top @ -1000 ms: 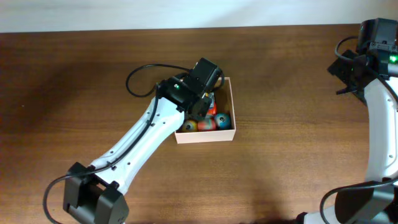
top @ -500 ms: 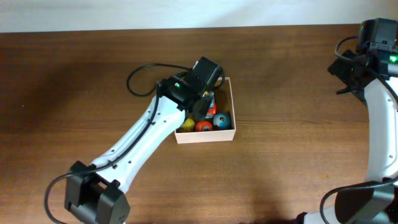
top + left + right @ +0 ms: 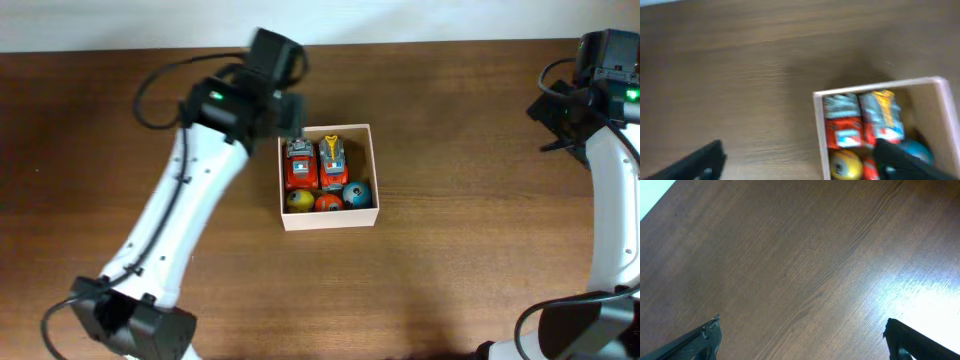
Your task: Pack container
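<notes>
The container (image 3: 330,219), a small white box with a tan inside, sits mid-table. It holds two red-and-grey toy trucks (image 3: 315,164) side by side at the back. In front of them lie a yellow ball (image 3: 299,201), a red ball (image 3: 327,204) and a blue ball (image 3: 356,193). My left gripper (image 3: 285,116) hovers open and empty above the box's back-left corner. In the left wrist view its fingers (image 3: 696,162) straddle the container's left wall (image 3: 818,131), with the trucks (image 3: 842,122) and the yellow ball (image 3: 845,165) showing. My right gripper (image 3: 558,108) stands open at the far right, and in its wrist view the right gripper (image 3: 802,341) has only bare wood below it.
The brown wooden table (image 3: 450,290) ends at a pale wall along the back edge. The left arm (image 3: 170,230) stretches from the front left toward the box, with a black cable looping near its wrist. The right arm (image 3: 610,200) runs down the right edge.
My left gripper has opened, lifted out of the container and pulled back toward the upper left. The trucks and balls it covered now show. The right arm has not moved.
</notes>
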Motion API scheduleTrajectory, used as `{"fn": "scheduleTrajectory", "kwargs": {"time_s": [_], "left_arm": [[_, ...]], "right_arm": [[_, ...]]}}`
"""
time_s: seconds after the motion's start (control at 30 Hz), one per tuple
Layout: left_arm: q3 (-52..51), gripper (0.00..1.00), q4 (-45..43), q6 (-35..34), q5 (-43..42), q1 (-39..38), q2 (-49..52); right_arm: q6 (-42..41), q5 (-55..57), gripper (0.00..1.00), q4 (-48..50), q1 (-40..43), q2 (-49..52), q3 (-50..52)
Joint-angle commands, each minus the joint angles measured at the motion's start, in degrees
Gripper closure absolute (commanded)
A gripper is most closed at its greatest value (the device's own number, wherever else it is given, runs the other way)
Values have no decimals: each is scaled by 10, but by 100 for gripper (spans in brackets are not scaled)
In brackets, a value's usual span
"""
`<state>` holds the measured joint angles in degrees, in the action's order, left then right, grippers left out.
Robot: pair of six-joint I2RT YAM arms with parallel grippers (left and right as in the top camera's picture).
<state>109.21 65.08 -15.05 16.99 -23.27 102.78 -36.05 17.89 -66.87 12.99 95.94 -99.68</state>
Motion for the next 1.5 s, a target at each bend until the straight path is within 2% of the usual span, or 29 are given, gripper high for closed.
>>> {"fn": "scheduleTrajectory", "kwargs": {"time_s": [0.0, 0.27, 1.03, 1.17, 1.33, 1.47], "left_arm": [[10, 1, 12, -32, 19, 44, -8], [10, 1, 41, -31, 19, 106, -8], [10, 1, 43, -30, 26, 107, -8], [1, 1, 35, -29, 39, 107, -39], [-83, 1, -68, -29, 45, 107, -118], [-247, 1, -243, -29, 44, 109, -229]], "right_arm": [[-4, 1, 1, 0, 2, -10, -10], [-4, 1, 1, 0, 2, -10, -10], [-4, 1, 1, 0, 2, -10, -10], [-4, 1, 1, 0, 2, -10, -10], [-4, 1, 1, 0, 2, -10, -10], [-4, 1, 1, 0, 2, -10, -10]]}}
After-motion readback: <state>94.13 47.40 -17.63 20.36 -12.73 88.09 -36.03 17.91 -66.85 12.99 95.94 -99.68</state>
